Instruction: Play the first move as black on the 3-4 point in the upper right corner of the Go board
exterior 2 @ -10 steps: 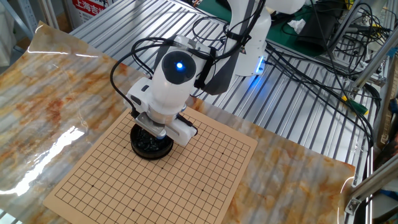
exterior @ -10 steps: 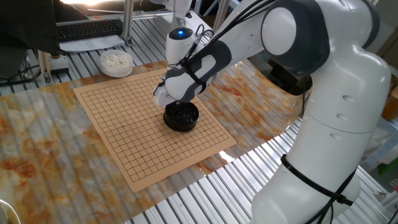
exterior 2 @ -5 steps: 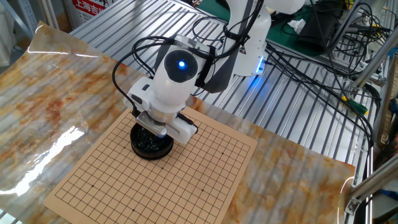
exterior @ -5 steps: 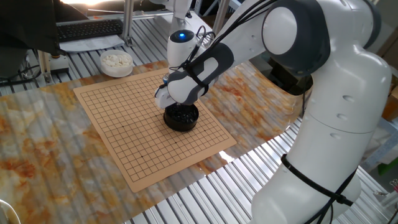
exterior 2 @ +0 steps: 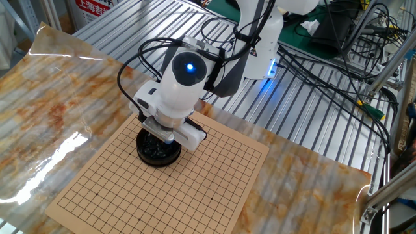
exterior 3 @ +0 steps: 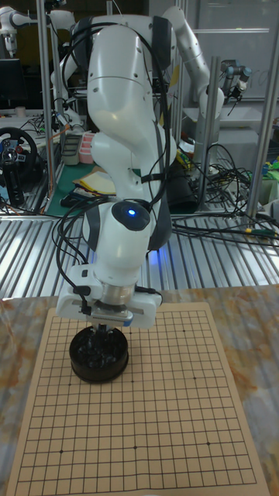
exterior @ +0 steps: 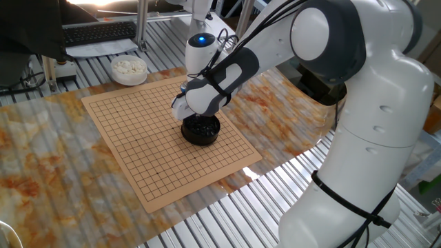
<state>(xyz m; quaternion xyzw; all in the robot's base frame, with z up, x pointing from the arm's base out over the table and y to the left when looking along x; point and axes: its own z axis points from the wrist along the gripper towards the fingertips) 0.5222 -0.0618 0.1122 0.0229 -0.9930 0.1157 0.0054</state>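
A round black bowl (exterior: 200, 129) (exterior 2: 158, 149) (exterior 3: 98, 356) stands on the wooden Go board (exterior: 138, 151) (exterior 2: 195, 188) (exterior 3: 155, 403) and holds a heap of glossy black stones (exterior 3: 93, 355). My gripper (exterior: 196, 118) (exterior 2: 159, 138) (exterior 3: 103, 339) hangs straight over the bowl, its fingers reaching down to the heap. The fingertips merge with the dark stones, so I cannot make out whether they hold one. The 3-4 point (exterior 3: 189, 331) near the board's upper right corner is a bare crossing with no stone on it.
A white bowl of white stones (exterior: 129, 69) sits off the board's far corner. The board lies on a marbled orange sheet (exterior: 41, 158) over a slatted metal table. Cables (exterior 2: 312, 71) trail behind the arm, and a keyboard (exterior: 96, 31) lies at the back.
The hand has barely moved above the bowl compared with a second ago. It has stayed still over the last half second.
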